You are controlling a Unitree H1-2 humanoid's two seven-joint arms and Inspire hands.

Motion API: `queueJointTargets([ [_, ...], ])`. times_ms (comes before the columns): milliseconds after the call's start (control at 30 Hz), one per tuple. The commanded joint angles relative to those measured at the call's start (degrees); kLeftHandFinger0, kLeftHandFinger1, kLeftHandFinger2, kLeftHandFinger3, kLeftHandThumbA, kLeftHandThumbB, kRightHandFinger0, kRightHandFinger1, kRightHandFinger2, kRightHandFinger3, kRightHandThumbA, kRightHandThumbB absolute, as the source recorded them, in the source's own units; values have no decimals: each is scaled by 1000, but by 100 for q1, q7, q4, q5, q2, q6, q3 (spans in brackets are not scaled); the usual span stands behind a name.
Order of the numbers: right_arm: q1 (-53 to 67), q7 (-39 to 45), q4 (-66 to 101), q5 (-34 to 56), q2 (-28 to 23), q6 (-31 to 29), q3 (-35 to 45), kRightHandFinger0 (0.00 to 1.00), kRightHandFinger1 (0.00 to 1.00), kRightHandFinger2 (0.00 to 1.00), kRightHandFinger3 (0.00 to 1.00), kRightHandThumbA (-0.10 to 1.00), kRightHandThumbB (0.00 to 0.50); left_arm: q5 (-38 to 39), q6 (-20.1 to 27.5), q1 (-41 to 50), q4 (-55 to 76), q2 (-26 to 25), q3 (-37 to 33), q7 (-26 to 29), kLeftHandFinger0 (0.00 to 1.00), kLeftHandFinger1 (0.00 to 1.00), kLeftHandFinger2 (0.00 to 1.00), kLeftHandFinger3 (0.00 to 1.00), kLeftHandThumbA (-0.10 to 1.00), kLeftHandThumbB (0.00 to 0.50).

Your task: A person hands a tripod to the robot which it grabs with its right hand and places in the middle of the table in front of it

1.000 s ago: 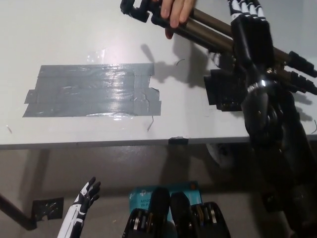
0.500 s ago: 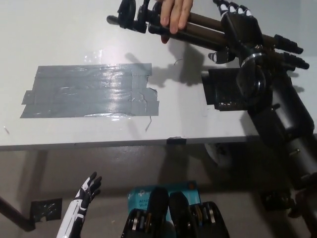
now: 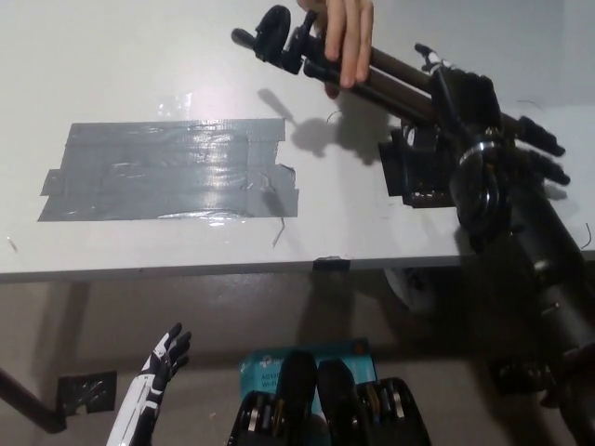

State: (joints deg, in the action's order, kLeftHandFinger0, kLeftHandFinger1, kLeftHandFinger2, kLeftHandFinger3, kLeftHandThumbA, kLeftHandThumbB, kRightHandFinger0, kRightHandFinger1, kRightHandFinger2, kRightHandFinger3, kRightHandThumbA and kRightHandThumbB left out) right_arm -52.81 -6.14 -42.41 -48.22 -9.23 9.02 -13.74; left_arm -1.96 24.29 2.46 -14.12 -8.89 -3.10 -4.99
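Note:
A tripod (image 3: 392, 69) with a black head (image 3: 275, 33) and folded bronze legs hangs tilted over the far right part of the white table (image 3: 139, 84). A person's hand (image 3: 349, 37) grips it just behind the head. My black right hand (image 3: 453, 85) is wrapped over the legs further right, fingers curled around them, so it is shut on the tripod. The leg ends (image 3: 547, 153) stick out past my wrist. My white left hand (image 3: 156, 376) rests low at the lower left, below the table's front edge, fingers apart and holding nothing.
A large patch of grey tape (image 3: 167, 172) covers the table's middle left. A black square (image 3: 416, 174) lies on the table under my right wrist. The table's front edge (image 3: 232, 269) crosses the picture. A blue box (image 3: 265, 364) lies on the floor.
My right hand has dropped onto the tripod legs and its fingers have curled around them. The tripod shifted slightly right and tilted more. The person's hand still holds it.

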Motion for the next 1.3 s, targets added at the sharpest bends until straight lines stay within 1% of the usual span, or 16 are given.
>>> queueJointTargets([
  [0, -581, -1831, 349, 158, -54, -1097, 131, 58, 597, 865, 983, -100, 156, -71, 186, -11, 100, -59, -27, -57, 1000, 1000, 1000, 1000, 1000, 282],
  [267, -468, -1995, 414, 16, -220, -1266, -28, 62, 593, 871, 975, -100, 191, -41, 254, 18, 87, -47, -42, -69, 1000, 1000, 1000, 1000, 1000, 266],
  [367, -357, -2205, 229, -77, -264, -1462, -168, 19, 536, 849, 934, -100, 162, -33, 263, 48, 82, -45, -41, -66, 1000, 1000, 1000, 1000, 1000, 262],
  [433, -312, -2181, 158, -94, -285, -1491, -239, 5, 532, 847, 971, -100, 138, -77, 264, 51, 83, -46, -36, -35, 1000, 1000, 1000, 1000, 1000, 266],
  [567, -133, -2234, 106, -198, -380, -1516, -443, 0, 511, 857, 946, -100, 167, -81, 264, 124, 95, -54, -44, -44, 1000, 1000, 1000, 1000, 1000, 265],
  [633, -182, -2348, -117, -223, -470, -1620, -560, 0, 428, 816, 873, -100, 197, -123, 264, 18, 44, -58, -34, -2, 1000, 1000, 1000, 1000, 1000, 253],
  [700, -150, -2286, -247, -261, -543, -1589, -665, 0, 415, 814, 882, -100, 185, -92, 264, 43, 52, -57, -41, -30, 1000, 1000, 1000, 1000, 1000, 256],
  [800, -89, -2065, -478, -335, -688, -1475, -909, 0, 436, 845, 907, -100, 178, -28, 264, 136, 88, -46, -37, -68, 1000, 1000, 1000, 1000, 1000, 263],
  [900, -86, -2120, -856, -403, -840, -1563, -1129, 0, 408, 835, 859, -100, 210, -85, 264, 163, 78, -53, -41, -25, 1000, 1000, 1000, 1000, 1000, 257],
  [1000, -168, -1844, -1286, -148, -965, -1867, -1193, 0, 444, 886, 927, -100, 194, -24, 264, 151, 67, -58, -30, -53, 1000, 1000, 1000, 1000, 1000, 255],
  [1067, -155, -1667, -1407, -20, -1053, -1971, -1196, 0, 430, 825, 893, -100, 194, -30, 264, 205, 108, -69, -30, -60, 1000, 1000, 1000, 1000, 1000, 260],
  [1133, -157, -1059, -1365, 311, -1062, -1666, -984, 84, 502, 833, 860, 105, 213, -32, 264, 206, 119, -81, -23, -66, 1000, 1000, 1000, 1000, 1000, 259],
  [1167, -145, -715, -1280, 497, -1066, -1568, -880, 214, 587, 876, 915, 293, 270, -41, 264, 213, 115, -83, -23, -61, 1000, 1000, 1000, 1000, 1000, 260],
  [1200, -143, 69, -1080, 906, -1110, -1416, -718, 629, 1000, 1000, 1000, 493, 397, -48, 264, 215, 100, -77, -26, -54, 1000, 1000, 1000, 1000, 1000, 267],
  [1233, -166, 1348, -750, 1527, -1191, -1133, -501, 1000, 1000, 1000, 1000, 555, 393, -57, 264, 221, 84, -65, -28, -39, 1000, 1000, 1000, 1000, 1000, 269],
  [1267, -196, 2283, -441, 1858, -1311, -852, -469, 1000, 1000, 1000, 1000, 628, 447, -82, 264, 222, 82, -63, -27, -28, 1000, 1000, 1000, 1000, 1000, 269],
])
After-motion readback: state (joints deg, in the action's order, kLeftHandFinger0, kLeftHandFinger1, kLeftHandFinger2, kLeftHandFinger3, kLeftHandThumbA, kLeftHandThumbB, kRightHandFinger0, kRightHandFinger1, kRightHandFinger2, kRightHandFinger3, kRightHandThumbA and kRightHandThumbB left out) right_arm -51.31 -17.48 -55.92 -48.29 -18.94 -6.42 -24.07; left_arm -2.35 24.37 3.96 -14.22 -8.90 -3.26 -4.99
